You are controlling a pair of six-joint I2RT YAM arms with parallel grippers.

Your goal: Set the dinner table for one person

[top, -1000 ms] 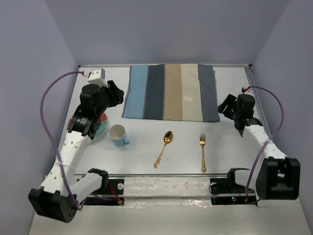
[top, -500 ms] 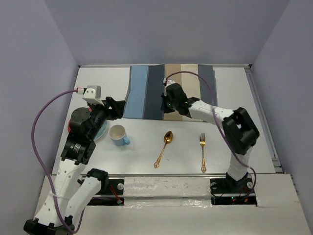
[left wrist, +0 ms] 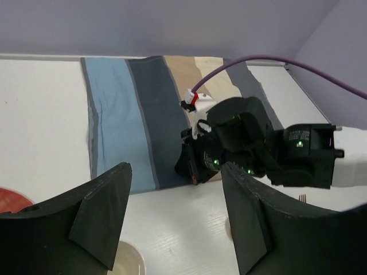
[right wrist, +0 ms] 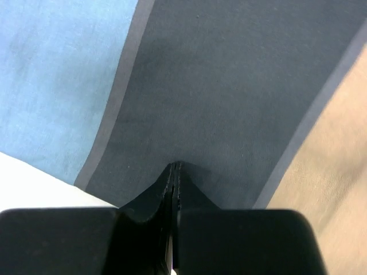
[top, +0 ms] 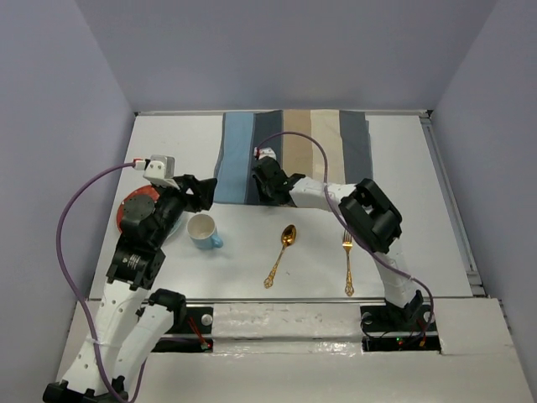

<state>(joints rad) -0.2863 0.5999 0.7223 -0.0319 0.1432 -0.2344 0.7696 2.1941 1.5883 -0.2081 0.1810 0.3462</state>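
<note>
The white dinner table (top: 252,269) carries a blue, grey and tan striped placemat (top: 327,159) at the back. In front of it lie a red plate (top: 134,208), a white and blue cup (top: 202,229), a gold spoon (top: 282,254) and a gold fork (top: 347,262). My right gripper (top: 265,181) is shut, its tips (right wrist: 175,167) over the placemat's dark grey stripe (right wrist: 229,86) just inside the near edge; no cloth shows between the fingers. My left gripper (top: 200,191) hangs open above the table between plate and placemat, with the cup rim (left wrist: 129,260) below it.
A metal rail (top: 285,300) runs along the near edge ahead of the arm bases, and another rail (top: 445,193) borders the right side. Lilac walls close in the left, back and right. The right arm (top: 373,218) stretches over the fork's area.
The right arm swung from the right edge across to the placemat's near-left part, and its gripper shut. The left gripper opened wider and drew slightly nearer; the red plate now shows beside it.
</note>
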